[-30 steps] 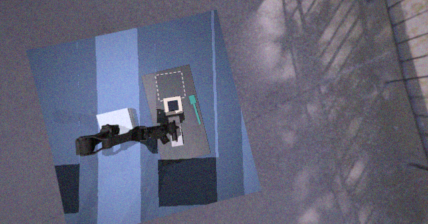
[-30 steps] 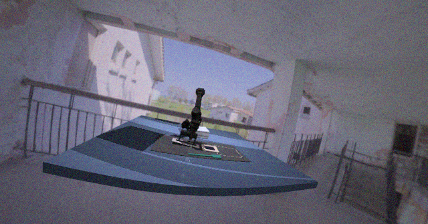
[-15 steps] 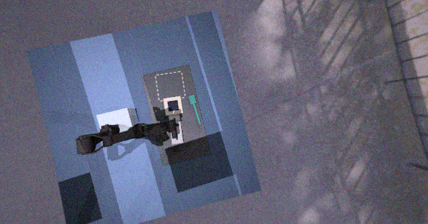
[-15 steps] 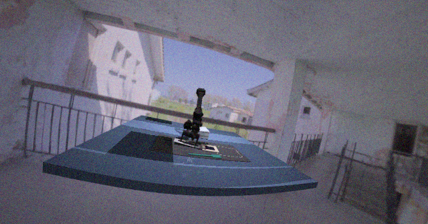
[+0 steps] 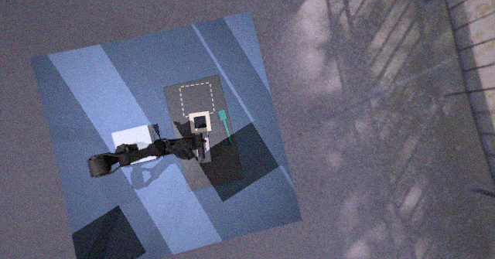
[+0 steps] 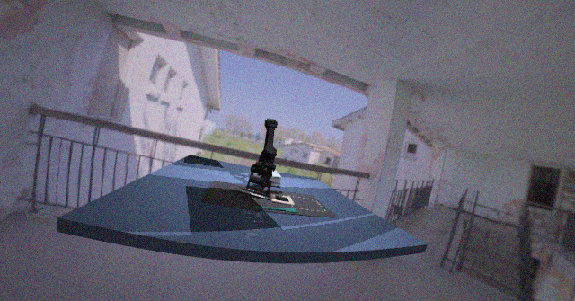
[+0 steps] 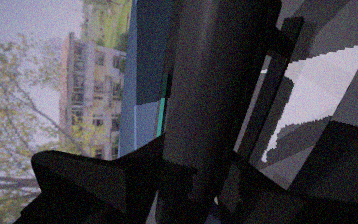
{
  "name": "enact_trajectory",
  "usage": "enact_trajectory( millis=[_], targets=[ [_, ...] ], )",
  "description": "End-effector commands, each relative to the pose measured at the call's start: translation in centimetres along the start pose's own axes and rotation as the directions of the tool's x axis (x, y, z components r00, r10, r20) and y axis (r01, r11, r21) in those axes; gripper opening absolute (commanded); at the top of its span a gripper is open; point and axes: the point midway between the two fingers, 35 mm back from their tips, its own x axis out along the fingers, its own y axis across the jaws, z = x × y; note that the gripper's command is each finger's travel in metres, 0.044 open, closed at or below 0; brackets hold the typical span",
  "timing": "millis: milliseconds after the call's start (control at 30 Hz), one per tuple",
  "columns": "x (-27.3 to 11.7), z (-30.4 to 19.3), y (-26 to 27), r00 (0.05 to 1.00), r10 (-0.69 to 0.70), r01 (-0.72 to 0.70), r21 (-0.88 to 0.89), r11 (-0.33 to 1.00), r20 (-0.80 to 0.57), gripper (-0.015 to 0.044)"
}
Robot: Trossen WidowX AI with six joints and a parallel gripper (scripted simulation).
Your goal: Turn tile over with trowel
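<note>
The tile [image 5: 199, 127] [image 6: 287, 203] is cream with a dark square on its upper face. It lies on the grey mat [image 5: 174, 100] [image 6: 310, 209], mostly outside the dashed outline [image 5: 211, 85], overlapping its near edge. Whether it is slightly tilted cannot be told. My gripper [image 5: 201, 147] [image 6: 260, 190] [image 7: 192, 138] is shut on the trowel, low over the mat beside the tile. The trowel's thick dark handle [image 7: 215, 75] fills the middle of the wrist view. Its pale blade [image 5: 207, 144] reaches toward the tile; the arm hides part of it, and any contact with the tile is unclear.
A teal tool [image 5: 222, 115] [image 6: 289, 210] [image 7: 161, 115] with a thin handle lies at the mat's far side, beside the tile. A white box [image 5: 133, 135] [image 6: 276, 178] stands on the blue table [image 5: 135, 58] [image 6: 135, 220] by the arm. Dark shadows cross the mat and table.
</note>
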Motion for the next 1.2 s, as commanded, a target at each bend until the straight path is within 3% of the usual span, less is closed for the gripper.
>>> enact_trajectory(
  millis=[0,1167],
  targets=[
    [-0.1,-1.5,0.1,1.0,0.005,-0.005,-0.006,1.0,-0.023,0.0],
    [-2.0,-1.8,2.2,0.996,0.009,-0.003,0.074,0.997,-0.09,0.0]
  ],
)
